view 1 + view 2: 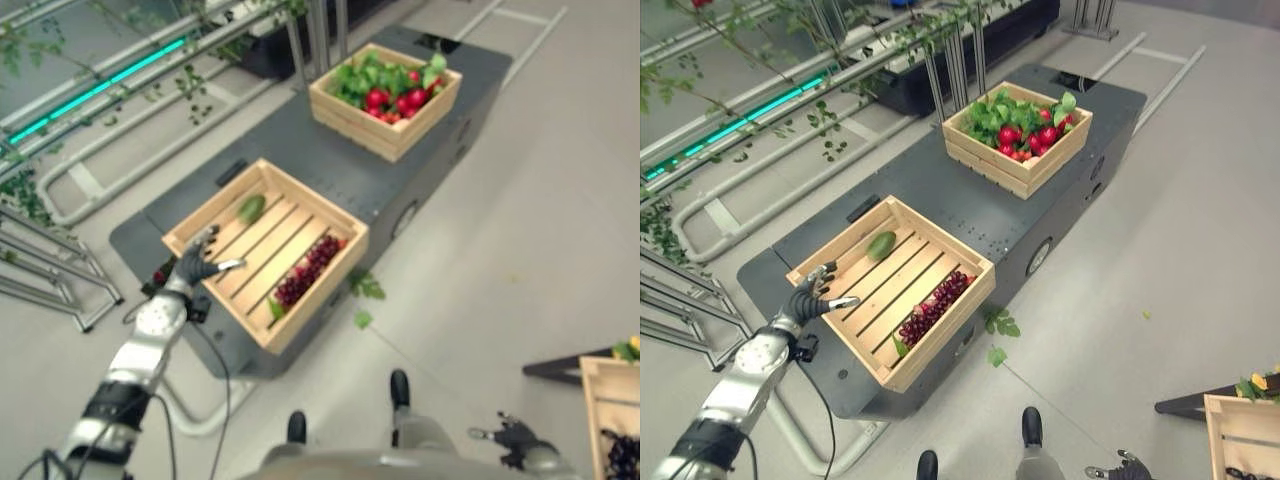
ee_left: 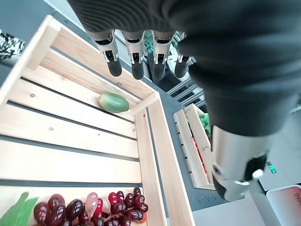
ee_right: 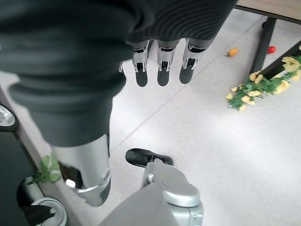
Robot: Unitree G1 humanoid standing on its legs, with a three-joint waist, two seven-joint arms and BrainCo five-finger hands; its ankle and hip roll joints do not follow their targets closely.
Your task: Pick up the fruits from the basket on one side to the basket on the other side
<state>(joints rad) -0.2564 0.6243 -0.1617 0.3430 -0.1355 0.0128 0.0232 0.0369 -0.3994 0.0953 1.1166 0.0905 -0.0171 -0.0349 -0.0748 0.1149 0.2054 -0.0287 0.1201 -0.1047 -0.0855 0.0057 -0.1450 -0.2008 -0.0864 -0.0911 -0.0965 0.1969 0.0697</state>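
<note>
Left eye view: left hand over near crate corner, fingers released; green fruit lies beyond them by the far wall. Left wrist view: grapes behind. Right wrist view: right hand released, far.

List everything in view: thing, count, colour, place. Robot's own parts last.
Near crate: one, pale wood, near end of the platform.
Green fruit: one, green, far corner of the near crate.
Grapes: one bunch, dark red, along the near crate's right side.
Far crate: one, pale wood, far end of the platform, filled with green leaves and red fruits.
Platform: one, dark grey, on the floor.
Third crate: one, pale wood, at the right edge.
Left hand: over the near crate's left rim, open, holding nothing.
Right hand: low over the floor, open, holding nothing.
</note>
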